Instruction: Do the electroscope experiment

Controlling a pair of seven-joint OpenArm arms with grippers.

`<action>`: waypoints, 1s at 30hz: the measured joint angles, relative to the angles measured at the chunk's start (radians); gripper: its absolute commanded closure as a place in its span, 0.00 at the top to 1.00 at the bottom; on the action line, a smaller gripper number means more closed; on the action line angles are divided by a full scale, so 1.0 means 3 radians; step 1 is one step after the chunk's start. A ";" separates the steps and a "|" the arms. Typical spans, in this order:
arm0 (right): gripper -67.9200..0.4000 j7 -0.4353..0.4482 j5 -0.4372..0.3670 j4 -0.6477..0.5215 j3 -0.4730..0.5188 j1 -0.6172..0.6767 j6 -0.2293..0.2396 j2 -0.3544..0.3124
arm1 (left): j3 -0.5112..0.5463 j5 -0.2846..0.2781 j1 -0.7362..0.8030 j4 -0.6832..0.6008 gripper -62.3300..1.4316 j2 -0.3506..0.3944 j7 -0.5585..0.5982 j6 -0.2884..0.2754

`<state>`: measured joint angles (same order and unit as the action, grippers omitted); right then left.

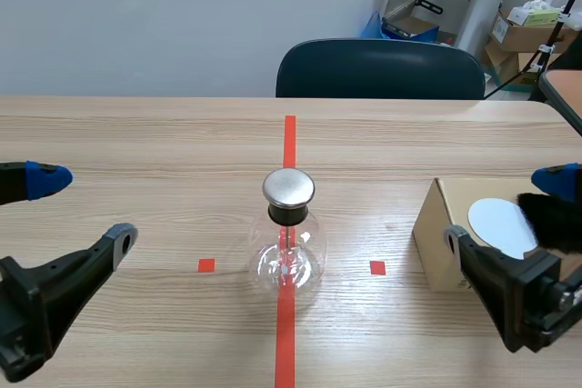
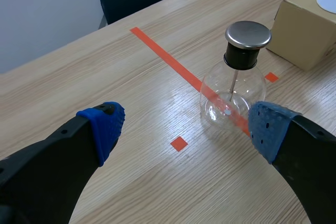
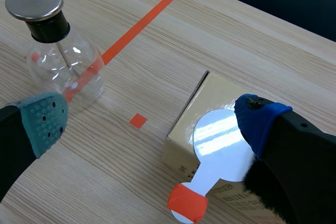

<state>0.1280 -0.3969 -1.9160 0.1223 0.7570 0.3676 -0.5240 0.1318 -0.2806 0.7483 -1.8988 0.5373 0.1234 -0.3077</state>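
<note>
A light wooden table (image 1: 136, 134) lies before a plain pale wall (image 1: 182, 15). A dark blue chair (image 1: 380, 70) stands at its far edge. Cardboard boxes (image 1: 527, 35) sit in the corner.

Glass flask (image 1: 305, 265), shiny metal cap (image 1: 289, 187), wood-grain table (image 1: 136, 147)

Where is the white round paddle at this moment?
In the scene view the white paddle lies flat on top of the cardboard box at the right side of the table, right of the glass electroscope on the centre tape line.
</note>
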 measured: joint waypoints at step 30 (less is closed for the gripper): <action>1.00 0.0661 0.5159 0.0636 -0.0130 0.0741 -0.2747 0.0774 | -0.0482 0.0303 0.0000 -0.0003 0.82 0.0786 0.0404 -0.0462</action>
<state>0.3264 1.1507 -1.7252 0.0834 0.9794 -0.4564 -0.2916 -0.0128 -0.1898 0.7483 -1.8996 0.7731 0.2447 -0.4461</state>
